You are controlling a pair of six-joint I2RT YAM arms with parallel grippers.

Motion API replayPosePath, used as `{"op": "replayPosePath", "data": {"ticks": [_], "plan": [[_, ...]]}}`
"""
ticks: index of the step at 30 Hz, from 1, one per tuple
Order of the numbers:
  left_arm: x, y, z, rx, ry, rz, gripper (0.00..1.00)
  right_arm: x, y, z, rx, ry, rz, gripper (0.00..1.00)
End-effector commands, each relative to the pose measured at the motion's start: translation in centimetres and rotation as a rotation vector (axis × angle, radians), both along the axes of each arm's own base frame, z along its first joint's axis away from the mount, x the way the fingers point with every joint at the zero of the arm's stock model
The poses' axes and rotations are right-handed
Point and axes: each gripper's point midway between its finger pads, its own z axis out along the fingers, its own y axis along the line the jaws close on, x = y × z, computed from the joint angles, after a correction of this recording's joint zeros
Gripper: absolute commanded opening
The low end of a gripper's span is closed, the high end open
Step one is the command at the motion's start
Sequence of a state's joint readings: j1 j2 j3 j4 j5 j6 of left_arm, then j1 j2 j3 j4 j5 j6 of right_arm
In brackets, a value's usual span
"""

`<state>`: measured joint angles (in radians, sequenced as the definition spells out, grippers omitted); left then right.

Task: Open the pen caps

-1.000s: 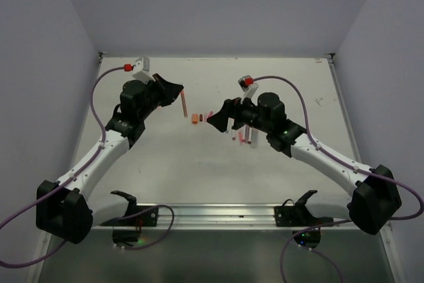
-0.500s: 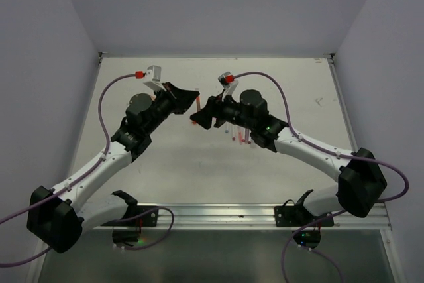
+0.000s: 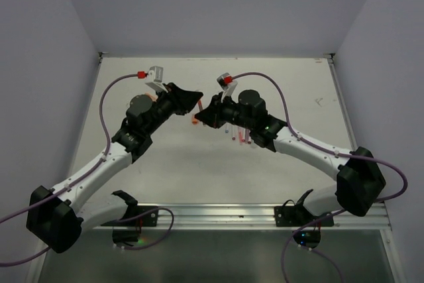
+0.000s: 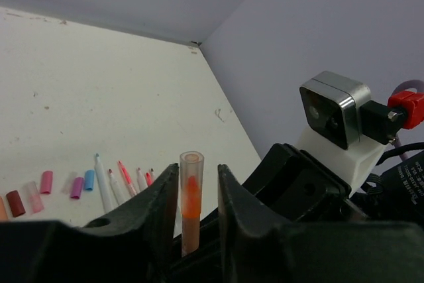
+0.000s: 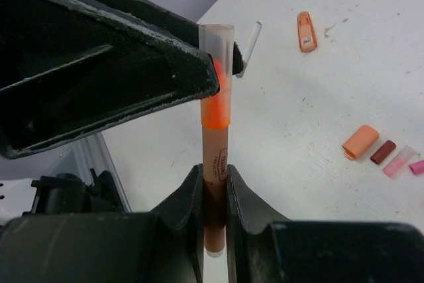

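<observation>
Right gripper (image 5: 213,193) clamps the orange pen (image 5: 214,157); left gripper (image 4: 197,193), at 12 o'clock, narrowly brackets its clear cap (image 4: 191,164).

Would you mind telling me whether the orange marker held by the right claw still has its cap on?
Still capped: the clear cap sits over the orange marker, whose barrel the right claw pinches.

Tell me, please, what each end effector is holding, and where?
Only one grips the orange marker: the right end effector clamps its barrel, the left end effector just brackets its capped end.
</observation>
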<state>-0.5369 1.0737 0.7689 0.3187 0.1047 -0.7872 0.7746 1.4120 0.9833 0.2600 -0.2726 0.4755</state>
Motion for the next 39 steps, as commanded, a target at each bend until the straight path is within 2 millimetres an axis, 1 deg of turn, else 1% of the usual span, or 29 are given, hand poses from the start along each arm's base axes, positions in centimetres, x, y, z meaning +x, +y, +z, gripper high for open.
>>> {"op": "replayPosePath", "data": {"ticks": [1, 2, 3, 4, 6, 7, 9, 13, 18, 21, 22, 27, 28, 30, 31, 32, 33, 35, 36, 37, 38, 39], "plan": [[-0.2, -1.2, 2.4, 0.029, -0.059, -0.072, 0.38, -0.7, -0.3, 2.0, -0.017, -0.079, 0.025, 0.00], [-0.5, -1.6, 2.4, 0.041, -0.059, -0.099, 0.41, -0.7, -0.6, 1.9, -0.032, -0.093, 0.027, 0.00], [-0.5, -1.8, 2.7, 0.048, -0.063, -0.111, 0.44, -0.9, -0.8, 1.4, -0.054, -0.085, 0.032, 0.00], [-0.7, -2.1, 2.4, 0.071, -0.059, -0.138, 0.49, -1.0, -0.9, 1.3, -0.066, -0.088, 0.035, 0.00], [-0.8, -2.2, 2.6, 0.086, -0.063, -0.155, 0.53, -1.1, -1.1, 1.3, -0.086, -0.105, 0.042, 0.00], [-0.9, -2.4, 2.2, 0.100, -0.053, -0.165, 0.55, -1.2, -1.3, 1.2, -0.094, -0.105, 0.044, 0.00], [-1.0, -2.6, 2.0, 0.106, -0.047, -0.184, 0.55, -1.3, -1.4, 1.2, -0.106, -0.118, 0.052, 0.00], [-1.0, -3.1, 0.8, 0.122, -0.015, -0.212, 0.56, -1.4, -1.5, 1.4, -0.114, -0.124, 0.055, 0.00], [-1.1, -3.2, -0.1, 0.131, 0.002, -0.221, 0.54, -1.2, -1.5, 1.6, -0.110, -0.129, 0.047, 0.00], [-1.0, -3.1, -0.6, 0.135, 0.011, -0.217, 0.49, -1.0, -1.5, 1.7, -0.105, -0.131, 0.036, 0.00], [-1.0, -3.2, -0.5, 0.133, 0.009, -0.217, 0.44, -1.0, -1.6, 1.7, -0.105, -0.130, 0.031, 0.00], [-1.0, -3.1, -0.7, 0.130, 0.010, -0.215, 0.27, -0.9, -1.6, 1.8, -0.103, -0.131, 0.028, 0.00], [-1.0, -3.1, -0.9, 0.131, 0.013, -0.214, 0.22, -0.9, -1.6, 1.8, -0.102, -0.130, 0.028, 0.00], [-0.9, -3.1, -0.8, 0.127, 0.013, -0.212, 0.14, -0.9, -1.6, 1.9, -0.098, -0.131, 0.024, 0.00], [-0.9, -3.1, -0.7, 0.120, 0.014, -0.208, 0.06, -1.0, -1.7, 1.9, -0.097, -0.128, 0.023, 0.00], [-0.9, -3.1, -0.9, 0.116, 0.018, -0.205, 0.02, -1.0, -1.7, 1.9, -0.094, -0.125, 0.021, 0.00], [-1.0, -3.1, -0.9, 0.106, 0.018, -0.204, 0.00, -1.0, -1.7, 2.1, -0.090, -0.130, 0.020, 0.00], [-1.2, -3.1, -0.1, 0.068, -0.006, -0.209, 0.00, -1.3, -1.7, 2.0, -0.087, -0.127, 0.030, 0.00], [-1.5, -3.1, -0.1, 0.059, -0.013, -0.211, 0.00, -1.5, -1.6, 1.9, -0.085, -0.125, 0.044, 0.00], [-1.5, -3.0, 0.7, 0.038, -0.041, -0.207, 0.00, -2.2, -1.4, 1.5, -0.081, -0.117, 0.083, 0.00], [-1.6, -2.9, 0.8, 0.030, -0.054, -0.204, 0.00, -2.5, -1.3, 1.3, -0.078, -0.112, 0.104, 0.00], [-1.8, -2.8, 1.5, 0.019, -0.076, -0.203, 0.00, -2.9, -1.2, 1.1, -0.075, -0.106, 0.125, 0.00]]}}
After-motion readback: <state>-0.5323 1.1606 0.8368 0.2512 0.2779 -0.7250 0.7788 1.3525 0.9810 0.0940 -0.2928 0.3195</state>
